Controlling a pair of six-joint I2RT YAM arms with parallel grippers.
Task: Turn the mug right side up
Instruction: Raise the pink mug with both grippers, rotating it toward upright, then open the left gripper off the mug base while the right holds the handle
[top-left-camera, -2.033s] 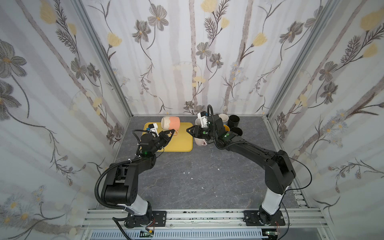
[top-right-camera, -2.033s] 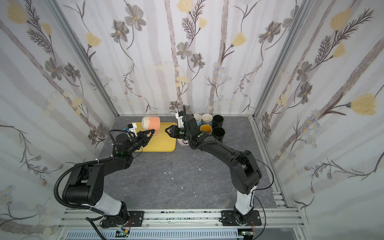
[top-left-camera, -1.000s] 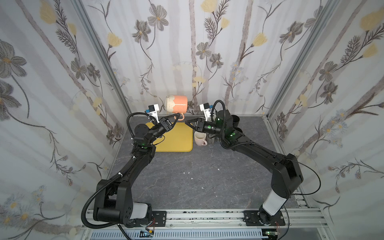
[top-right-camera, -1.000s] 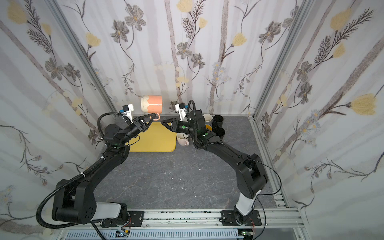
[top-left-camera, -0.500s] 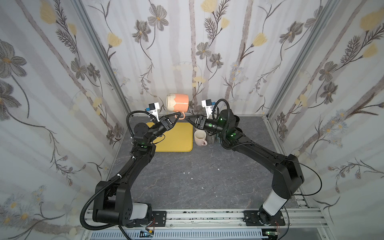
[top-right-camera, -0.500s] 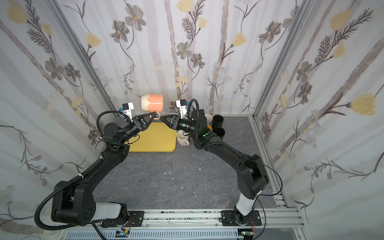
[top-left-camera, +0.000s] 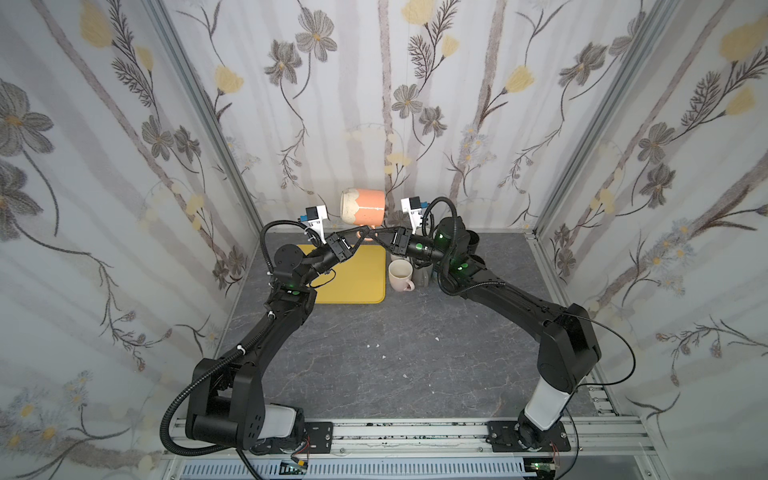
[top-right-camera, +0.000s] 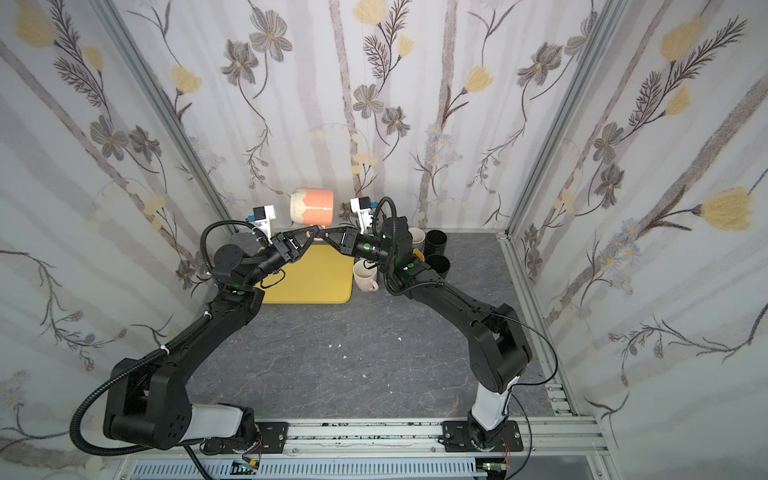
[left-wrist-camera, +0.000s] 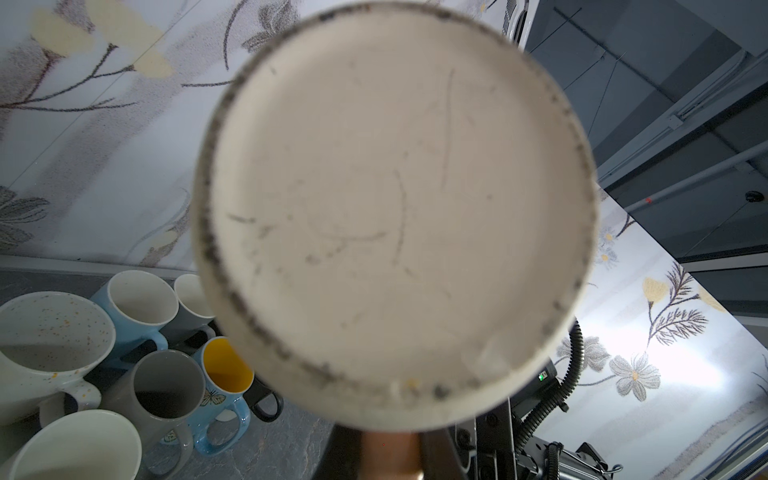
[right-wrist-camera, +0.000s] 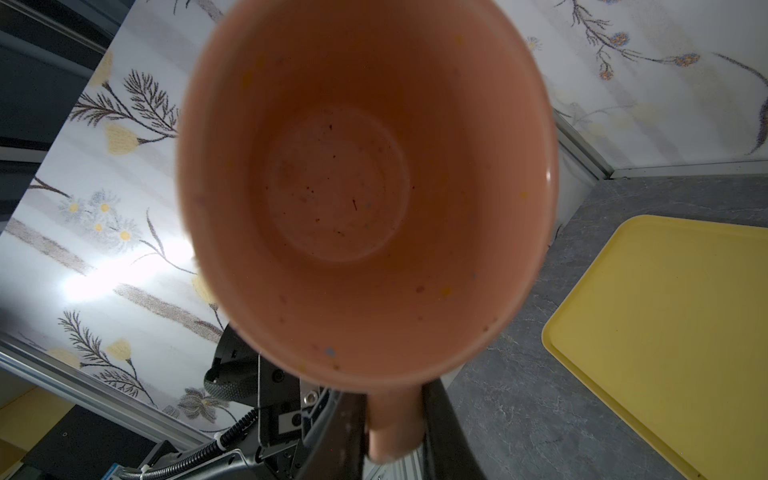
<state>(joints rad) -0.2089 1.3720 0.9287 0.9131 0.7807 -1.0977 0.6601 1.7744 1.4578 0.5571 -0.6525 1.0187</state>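
An orange mug (top-left-camera: 362, 205) (top-right-camera: 312, 211) with a cream base hangs on its side high above the table's back edge, base to the left, mouth to the right, handle pointing down. My left gripper (top-left-camera: 360, 237) (top-right-camera: 312, 237) is shut on the handle from the left; its wrist view shows the scuffed cream base (left-wrist-camera: 395, 208) and the handle (left-wrist-camera: 388, 455) pinched between dark fingers. My right gripper (top-left-camera: 377, 237) (top-right-camera: 328, 237) meets it from the right and is shut on the same handle (right-wrist-camera: 395, 432); the right wrist view looks straight into the mug's orange inside (right-wrist-camera: 365, 187).
A yellow tray (top-left-camera: 353, 274) lies on the grey table below the mug. A cream mug (top-left-camera: 401, 275) stands upright at its right edge. Several more upright mugs (left-wrist-camera: 137, 307) cluster behind the right arm, with two black ones (top-right-camera: 436, 239) at the right end.
The left gripper lifted the mug from just above the tray to high in the air. The right gripper came in from the right and closed on the handle.
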